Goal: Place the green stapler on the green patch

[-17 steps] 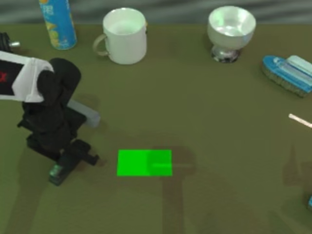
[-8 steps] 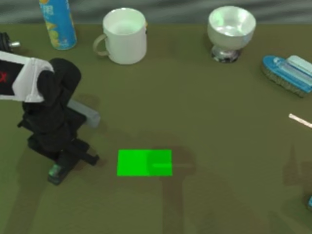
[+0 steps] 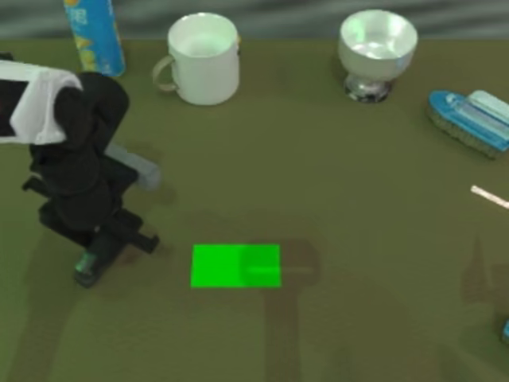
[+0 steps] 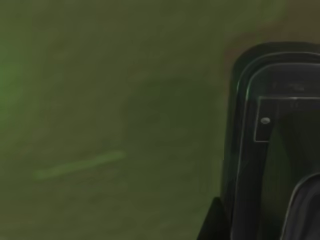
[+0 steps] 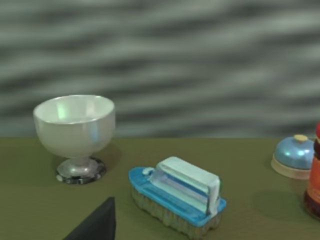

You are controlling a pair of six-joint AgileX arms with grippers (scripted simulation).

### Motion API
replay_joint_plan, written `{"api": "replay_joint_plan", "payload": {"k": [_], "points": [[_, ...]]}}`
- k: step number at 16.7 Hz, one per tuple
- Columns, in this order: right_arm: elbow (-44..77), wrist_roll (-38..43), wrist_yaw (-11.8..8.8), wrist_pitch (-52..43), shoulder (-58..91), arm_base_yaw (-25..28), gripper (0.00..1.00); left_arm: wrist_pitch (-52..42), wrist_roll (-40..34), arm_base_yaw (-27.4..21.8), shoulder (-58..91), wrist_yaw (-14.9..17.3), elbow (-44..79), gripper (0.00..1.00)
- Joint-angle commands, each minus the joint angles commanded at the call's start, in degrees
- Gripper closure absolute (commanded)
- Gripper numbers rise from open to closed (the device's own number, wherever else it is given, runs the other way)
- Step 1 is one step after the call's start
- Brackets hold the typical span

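The green stapler (image 3: 83, 268), dark with a dull green mark at its end, is held in my left gripper (image 3: 99, 253), which is shut on it at the table's left side. In the left wrist view the stapler (image 4: 275, 150) fills the side of the picture, close to the camera. It sits to the left of the green patch (image 3: 235, 265), apart from it, and seems raised a little off the table. My right arm is parked at the near right side, outside the top view. Only a dark tip of the right gripper (image 5: 97, 225) shows in the right wrist view.
Along the back stand a blue and yellow can (image 3: 95, 36), a white mug (image 3: 204, 57) and a white footed bowl (image 3: 377, 48). A blue brush (image 3: 469, 119) lies at the right, with a thin white strip (image 3: 489, 195) nearer. A bell (image 5: 295, 156) and a red bottle (image 5: 314, 180) show beyond the brush.
My left arm has drawn back and slightly left with the stapler, which has moved a little away from the front edge and seems to have risen. The patch has not moved.
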Motion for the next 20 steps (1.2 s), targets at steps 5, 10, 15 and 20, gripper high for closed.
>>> {"api": "replay_joint_plan", "payload": {"k": [5, 10, 15, 20], "points": [[0.00, 0.00, 0.00, 0.00, 0.00, 0.00, 0.00, -13.17, -0.25, 0.62, -5.39, -0.03, 6.92, 1.00], [0.00, 0.00, 0.00, 0.00, 0.00, 0.00, 0.00, -15.22, -0.31, 0.76, -6.86, -0.04, 8.26, 1.00], [0.00, 0.00, 0.00, 0.00, 0.00, 0.00, 0.00, -16.10, 3.84, -2.08, -4.92, -0.07, 10.88, 1.00], [0.00, 0.00, 0.00, 0.00, 0.00, 0.00, 0.00, -19.34, 18.24, -10.30, 0.52, -0.03, 19.85, 1.00]]}}
